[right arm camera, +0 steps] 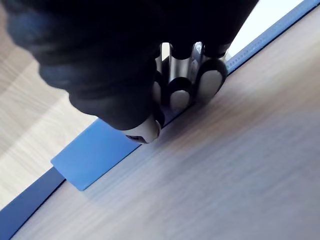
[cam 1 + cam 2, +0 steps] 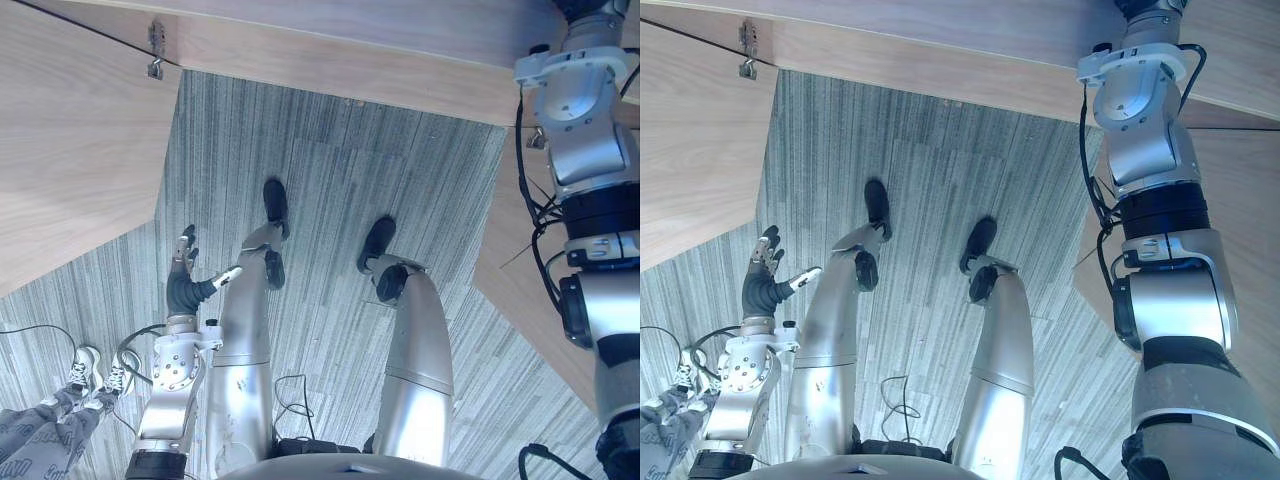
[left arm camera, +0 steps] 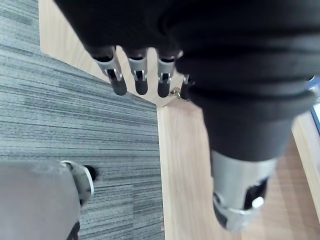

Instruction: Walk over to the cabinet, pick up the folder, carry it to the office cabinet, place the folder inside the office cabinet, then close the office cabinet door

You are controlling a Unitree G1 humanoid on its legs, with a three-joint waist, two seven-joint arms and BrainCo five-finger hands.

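The blue folder (image 1: 95,155) lies flat against a light wooden cabinet surface (image 1: 225,165). In the right wrist view my right hand (image 1: 185,85) has its fingers and thumb curled onto the folder's edge, pinching it. My right arm (image 2: 580,110) reaches up over the wooden panel at the upper right. My left hand (image 2: 185,275) hangs low at my left side above the carpet, fingers (image 3: 135,75) straight and holding nothing.
A wooden door panel (image 2: 70,150) with a metal fitting (image 2: 155,50) angles in from the left. A wooden edge (image 2: 350,60) runs across the top. Grey striped carpet (image 2: 340,170) lies below. A person's legs and shoes (image 2: 90,375) stand at the lower left.
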